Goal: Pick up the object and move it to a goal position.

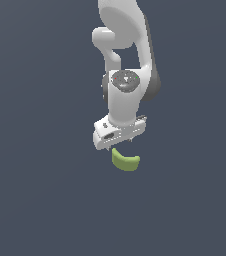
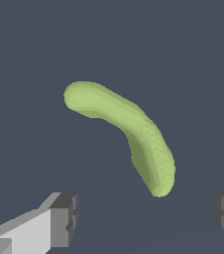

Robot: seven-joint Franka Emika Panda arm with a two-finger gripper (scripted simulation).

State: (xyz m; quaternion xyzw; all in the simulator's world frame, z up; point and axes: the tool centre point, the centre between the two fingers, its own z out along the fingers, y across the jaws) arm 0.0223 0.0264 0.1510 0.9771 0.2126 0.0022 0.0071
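The object is a small curved yellow-green crescent, smooth and matte, lying on the dark grey surface. In the exterior view it sits just below the white hand of my arm. In the wrist view the crescent fills the middle, with nothing touching it. My gripper is open; its two grey fingertips stand wide apart, short of the crescent's lower end. In the exterior view the gripper hovers over the crescent's upper end and its fingers are mostly hidden by the hand.
A flat dark grey surface fills both views. The white arm rises toward the top of the exterior view. No goal marker shows.
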